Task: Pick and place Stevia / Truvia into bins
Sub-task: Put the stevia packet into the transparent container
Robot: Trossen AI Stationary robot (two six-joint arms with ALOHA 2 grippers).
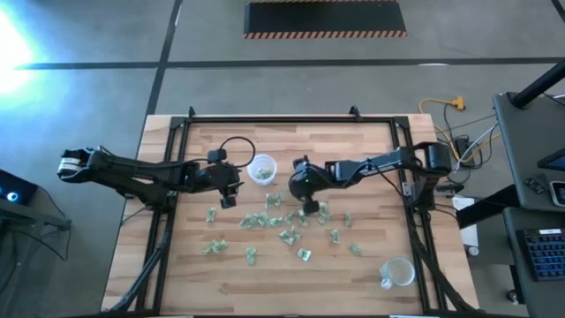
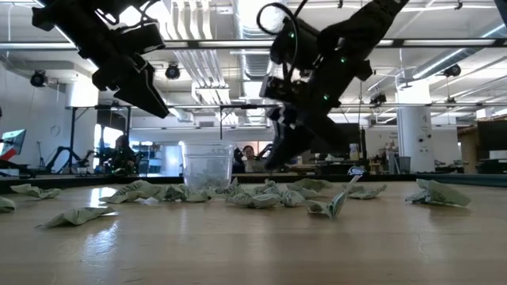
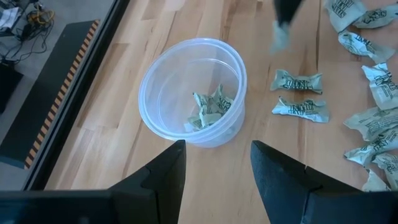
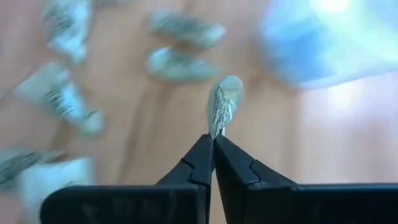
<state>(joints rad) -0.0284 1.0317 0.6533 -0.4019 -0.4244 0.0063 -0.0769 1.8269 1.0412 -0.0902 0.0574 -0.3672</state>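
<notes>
Few sachets already in cup [image 3: 193,93]. Right gripper [image 4: 213,144] pinches one sachet [image 4: 222,104]. Many lie loose around 6 o'clock of cup (second cup empty?). Left gripper [image 3: 217,163] part open, waiting.

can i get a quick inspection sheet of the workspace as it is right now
surface: wooden table, black frame around it.
job's things: sachets scattered mid-table; cup holds a few; second cup near the right front corner, contents cannot be told.
clutter: nothing seen.
grippers: right gripper above the pile, jaws shut on one sachet; left gripper beside the first cup, jaws open, holding nothing.
cables: yellow and dark cables on the floor to the table's right.
surroundings: grey floor, striped mat beyond the table, desk with keyboard at right.
</notes>
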